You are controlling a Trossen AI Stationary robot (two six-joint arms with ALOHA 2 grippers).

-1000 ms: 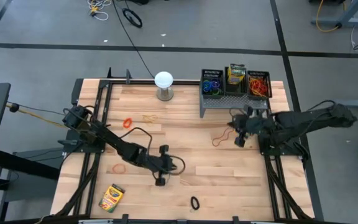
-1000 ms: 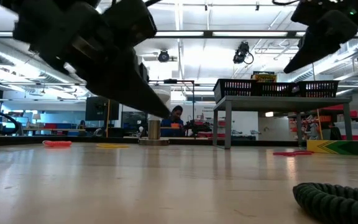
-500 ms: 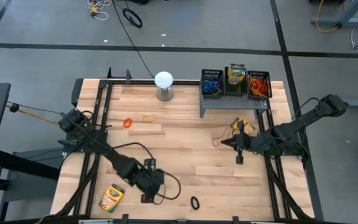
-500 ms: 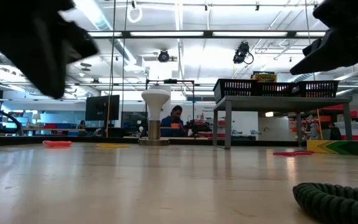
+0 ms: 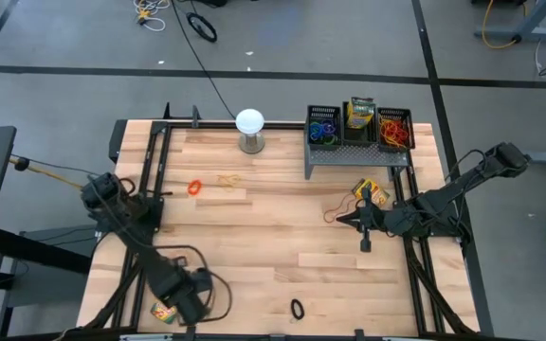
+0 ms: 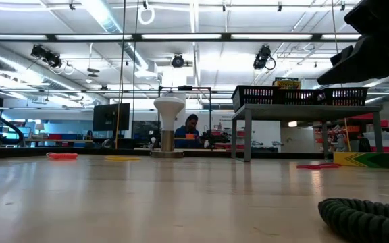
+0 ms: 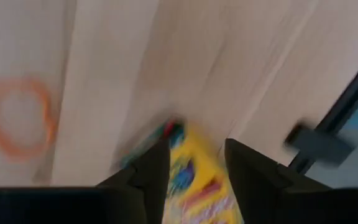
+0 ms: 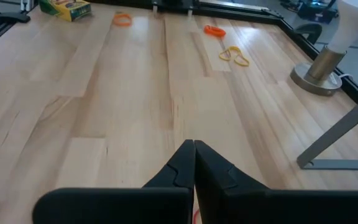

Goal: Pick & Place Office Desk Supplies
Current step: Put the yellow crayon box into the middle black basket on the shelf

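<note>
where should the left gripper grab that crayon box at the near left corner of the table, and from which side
Judging by its pose, take the crayon box across its narrow width, on the two long edges, coming straight down from above. It lies flat on the table, so only the edges offer a pinch. The left gripper is already over it, fingers open with the box showing between them. The right gripper is shut, over by the riser.

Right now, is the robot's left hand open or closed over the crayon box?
Open. In the left wrist view the left hand has its two fingers spread, with the yellow crayon box showing in the gap between them.
</note>
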